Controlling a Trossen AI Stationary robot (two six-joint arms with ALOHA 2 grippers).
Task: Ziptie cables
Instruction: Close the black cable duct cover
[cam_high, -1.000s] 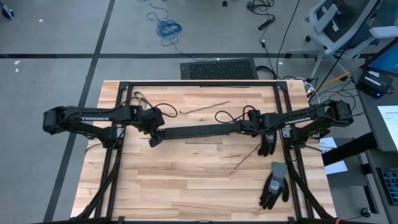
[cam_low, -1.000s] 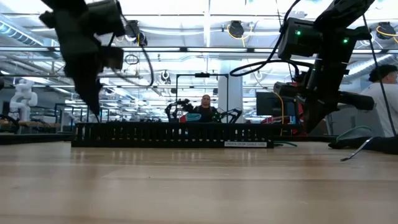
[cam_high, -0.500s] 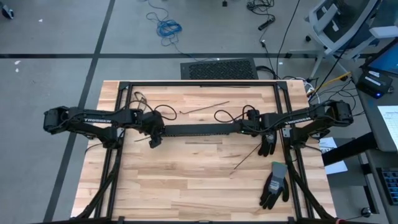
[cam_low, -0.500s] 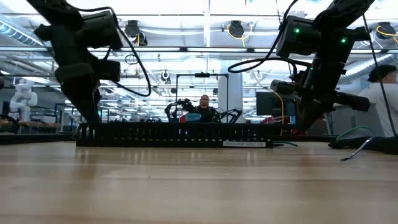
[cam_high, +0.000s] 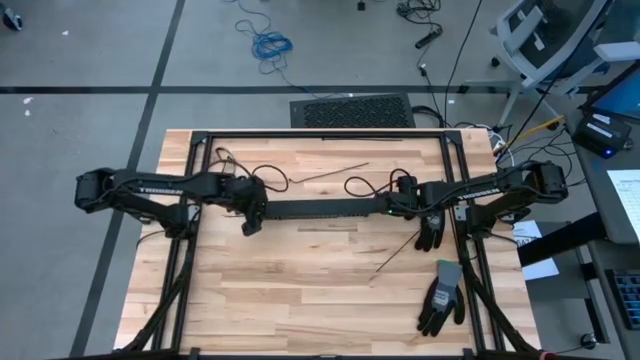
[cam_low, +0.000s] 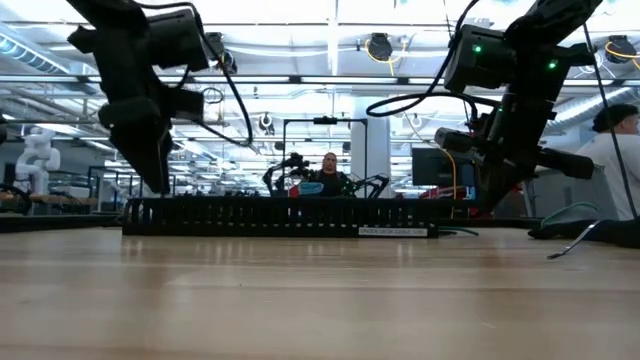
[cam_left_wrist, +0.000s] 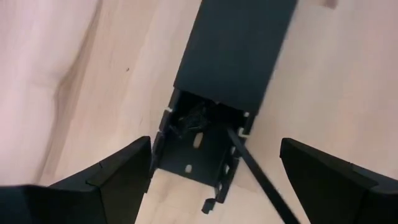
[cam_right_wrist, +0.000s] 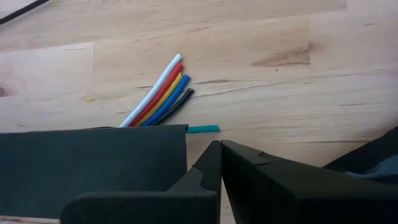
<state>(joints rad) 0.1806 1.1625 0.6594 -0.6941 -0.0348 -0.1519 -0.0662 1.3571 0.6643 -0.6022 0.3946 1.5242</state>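
Observation:
A long black cable duct lies across the middle of the table. The cables, white, red, yellow, blue and black wires, stick out of its right end and rest on the wood; only the right wrist view shows them. My left gripper is open above the duct's open left end, one finger on each side and clear of it. A thin black zip-tie strip runs out of that end. My right gripper is shut beside the duct's right end. My right gripper has its shut fingers right beside the corner of the duct's right end, coming down from above. I cannot tell whether they touch it.
Loose black zip-tie strips lie far of the duct and near of it. Two gloves lie near the right arm. Black cords curl beside the left gripper. A person sits beyond the table.
My left arm has shifted slightly toward the table's right, and its gripper has come down a little over the duct's left end. That end of the duct has slid a short way toward the table's right and far side; the right end has stayed put.

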